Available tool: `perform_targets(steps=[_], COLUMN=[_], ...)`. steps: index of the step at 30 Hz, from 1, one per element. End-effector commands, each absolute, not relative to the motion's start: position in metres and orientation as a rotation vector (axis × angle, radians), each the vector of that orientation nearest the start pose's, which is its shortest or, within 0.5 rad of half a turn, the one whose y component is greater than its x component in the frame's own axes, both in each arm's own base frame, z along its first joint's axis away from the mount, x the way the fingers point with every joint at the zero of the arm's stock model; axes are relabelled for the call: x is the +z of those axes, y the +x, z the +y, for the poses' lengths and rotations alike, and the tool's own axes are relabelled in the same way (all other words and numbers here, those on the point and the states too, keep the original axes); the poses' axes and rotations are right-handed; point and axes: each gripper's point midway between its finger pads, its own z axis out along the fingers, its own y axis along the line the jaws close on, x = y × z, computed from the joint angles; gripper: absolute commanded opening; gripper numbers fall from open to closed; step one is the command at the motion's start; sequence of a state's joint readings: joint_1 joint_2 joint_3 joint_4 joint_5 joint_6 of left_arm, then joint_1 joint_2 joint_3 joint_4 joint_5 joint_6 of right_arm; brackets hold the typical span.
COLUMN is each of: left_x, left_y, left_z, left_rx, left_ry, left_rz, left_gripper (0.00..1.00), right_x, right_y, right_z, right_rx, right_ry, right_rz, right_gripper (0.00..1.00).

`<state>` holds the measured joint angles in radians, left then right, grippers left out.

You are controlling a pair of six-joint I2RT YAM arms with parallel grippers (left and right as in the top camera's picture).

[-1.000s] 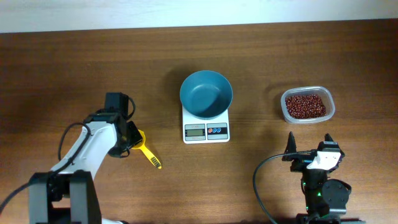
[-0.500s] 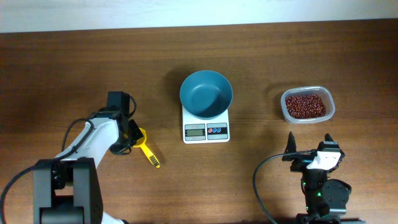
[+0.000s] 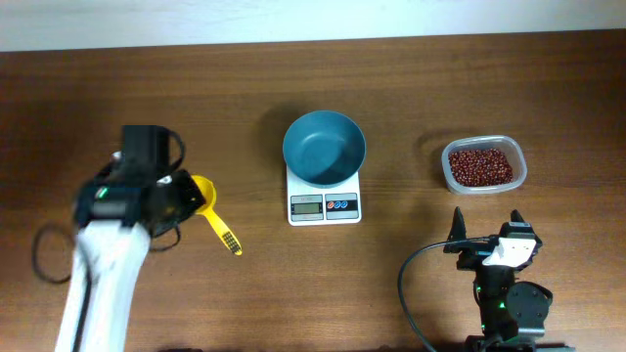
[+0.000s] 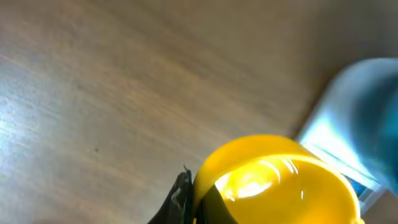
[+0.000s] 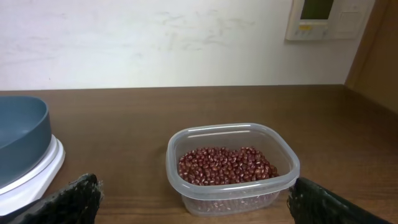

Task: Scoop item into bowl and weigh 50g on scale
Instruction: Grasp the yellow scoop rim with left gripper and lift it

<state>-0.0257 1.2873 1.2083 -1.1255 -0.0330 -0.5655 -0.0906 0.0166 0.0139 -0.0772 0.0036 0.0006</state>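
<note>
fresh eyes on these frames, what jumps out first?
The yellow scoop at the table's left, gripped by the blurred left gripper with jaws shut. At centre, the empty teal bowl sits on the white scale. To the right, a clear tub holds red-brown beans, and the right gripper stands open near the front edge.

Overhead looks straight down; wrist views low, close; scales differ.
</note>
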Motion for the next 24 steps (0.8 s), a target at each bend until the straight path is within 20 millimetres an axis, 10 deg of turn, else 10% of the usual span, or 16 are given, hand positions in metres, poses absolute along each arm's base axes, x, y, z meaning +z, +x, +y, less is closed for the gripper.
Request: perform_targets(steps=[1, 9, 24], left_x=[0.231, 0.283, 0.265], left_y=[0.263, 0.230, 0.227], left_z=[-0.017, -0.020, -0.059], left_rx=[-0.287, -0.383, -0.676], left_ry=[-0.681, -0.610, -0.681], left_rz=[2.539, 2.329, 2.478], left_gripper=[0.00, 0.00, 0.00], right_x=[0.153, 0.153, 0.153], right_y=[0.245, 0.245, 0.245], right_z=[-0.022, -0.022, -0.022], right_rx=[-0.070, -0.070, -0.070], right_ry=[0.081, 0.081, 0.081], right_rz=[1.658, 1.658, 1.658], right_gripper=[0.99, 0.99, 0.99])
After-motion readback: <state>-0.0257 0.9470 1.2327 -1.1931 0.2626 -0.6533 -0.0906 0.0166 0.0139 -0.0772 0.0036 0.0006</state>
